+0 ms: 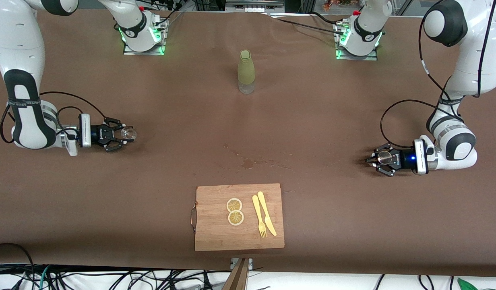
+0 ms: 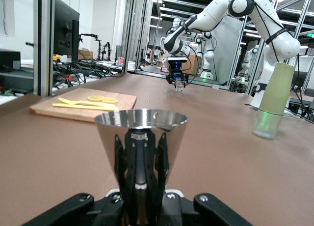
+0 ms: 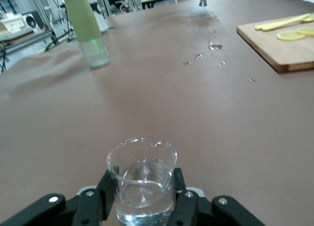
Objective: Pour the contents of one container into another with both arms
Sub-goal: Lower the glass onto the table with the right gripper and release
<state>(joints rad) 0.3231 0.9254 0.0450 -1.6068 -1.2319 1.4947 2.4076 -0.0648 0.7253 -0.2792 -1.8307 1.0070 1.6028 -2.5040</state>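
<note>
My right gripper (image 1: 125, 134) is low over the brown table at the right arm's end, shut on a small clear glass beaker (image 1: 129, 133) that holds some clear liquid. In the right wrist view the beaker (image 3: 142, 179) stands upright between the black fingers (image 3: 104, 192). My left gripper (image 1: 377, 159) is low over the table at the left arm's end, shut on a shiny conical metal cup (image 1: 384, 158). The left wrist view shows that cup (image 2: 141, 137) upright, its narrow base clamped; part of its inside shows.
A tall pale green bottle (image 1: 246, 71) stands mid-table near the bases. A wooden cutting board (image 1: 215, 235) with two lemon slices (image 1: 234, 211), a yellow fork and a knife (image 1: 264, 215) lies nearest the front camera. Wet spots (image 1: 248, 163) mark the cloth between them.
</note>
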